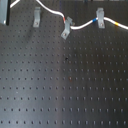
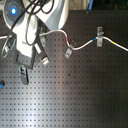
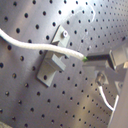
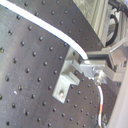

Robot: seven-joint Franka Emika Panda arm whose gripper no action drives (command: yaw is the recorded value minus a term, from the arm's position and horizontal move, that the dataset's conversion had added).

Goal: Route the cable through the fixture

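Observation:
The cable (image 1: 82, 25) is white with red, blue and yellow bands. It runs past the tilted clip (image 1: 65, 29) and through the arch clip (image 1: 100, 17). The fixture (image 1: 36, 17) stands straight at the first exterior view's upper left, and the cable passes just above it. In both wrist views my gripper (image 3: 92, 59) is shut on the cable (image 3: 30, 45) right beside the fixture (image 3: 52, 62). The cable crosses in front of the fixture's top. I cannot tell whether it sits in the slot. The fixture also shows in the second wrist view (image 4: 67, 80). My arm (image 2: 27, 35) hides the fixture in the second exterior view.
The black perforated board (image 1: 65, 85) fills both exterior views. The tilted clip (image 2: 67, 50) and the arch clip (image 2: 99, 36) stand to the second exterior view's right of the arm. A thin wire (image 3: 106, 97) hangs near the fingers.

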